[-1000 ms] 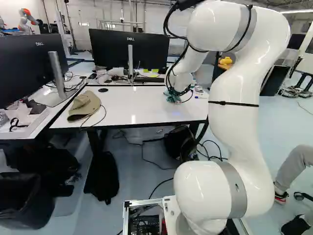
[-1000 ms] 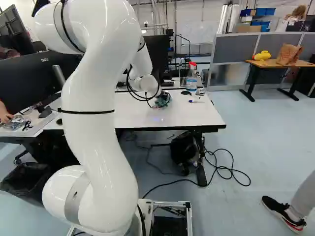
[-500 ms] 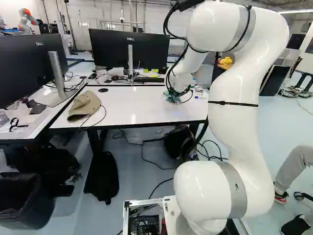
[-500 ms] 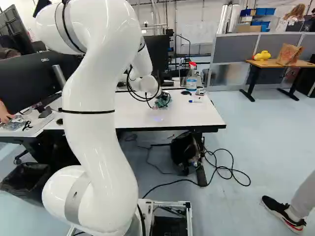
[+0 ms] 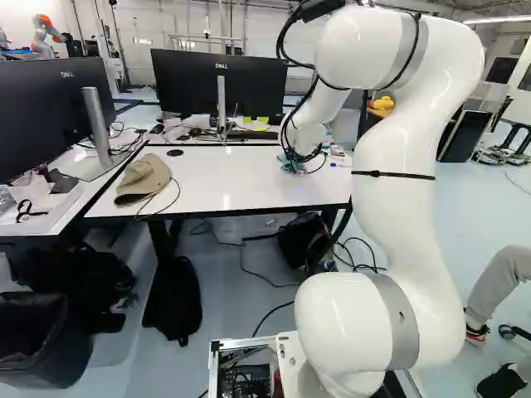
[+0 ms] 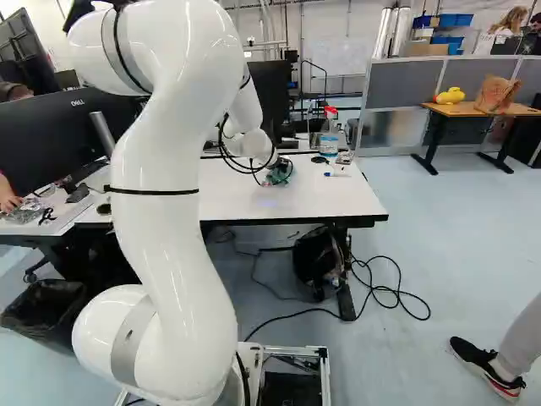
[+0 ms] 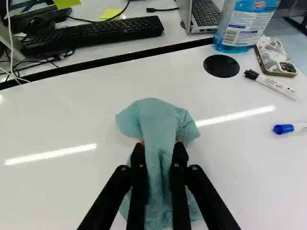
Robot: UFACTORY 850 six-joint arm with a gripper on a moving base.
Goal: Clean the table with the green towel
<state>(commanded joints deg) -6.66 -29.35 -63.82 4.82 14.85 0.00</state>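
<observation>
1. Towel (image 7: pixel 160 117): bunched on the desk (image 7: pixel 62 117); the fingers (image 7: pixel 180 167) pinch it from both sides, parted by its folds.
2. Handling: probably light and limp; best held at the thick central fold.
3. Likely obstacles to wider wiping: bottle (image 7: pixel 240 31), phone (image 7: pixel 278 60), black marker (image 7: pixel 273 86), blue marker (image 7: pixel 284 129); cap (image 5: pixel 143 179), well apart.

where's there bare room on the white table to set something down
The widest bare patch is between the tan cap and green towel; a smaller one lies between the blue-capped marker and near table edge. Crowded: around the bottle and black-capped marker.
</observation>
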